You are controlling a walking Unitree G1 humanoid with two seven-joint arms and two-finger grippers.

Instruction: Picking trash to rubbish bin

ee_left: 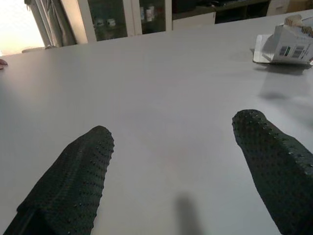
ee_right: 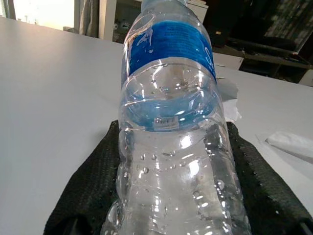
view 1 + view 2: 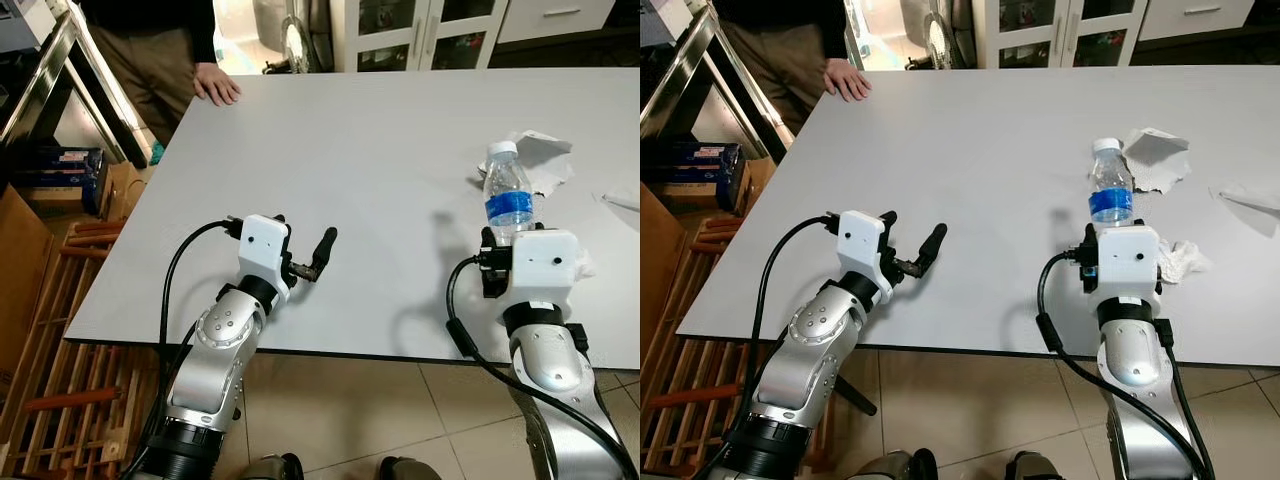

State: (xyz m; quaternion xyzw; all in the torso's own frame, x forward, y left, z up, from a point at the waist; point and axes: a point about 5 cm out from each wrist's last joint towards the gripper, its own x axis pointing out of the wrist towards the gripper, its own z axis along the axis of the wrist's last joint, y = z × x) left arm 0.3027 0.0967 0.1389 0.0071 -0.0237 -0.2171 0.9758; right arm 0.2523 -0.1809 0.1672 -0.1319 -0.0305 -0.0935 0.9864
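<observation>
A clear plastic water bottle (image 3: 508,195) with a blue label stands upright over the near right part of the white table (image 3: 360,150). My right gripper (image 2: 171,205) is shut on its lower body, one black finger (image 2: 90,188) on each side. A crumpled white carton (image 3: 545,158) lies just beyond the bottle, and a smaller white wad (image 3: 1180,260) sits beside my right wrist. My left gripper (image 3: 305,240) hovers open over the near left of the table, with nothing between its fingers (image 1: 73,181).
A person stands at the far left corner with a hand (image 3: 215,85) resting on the table. A flat white scrap (image 3: 1245,198) lies at the right edge. A wooden rack (image 3: 60,330) stands left of the table.
</observation>
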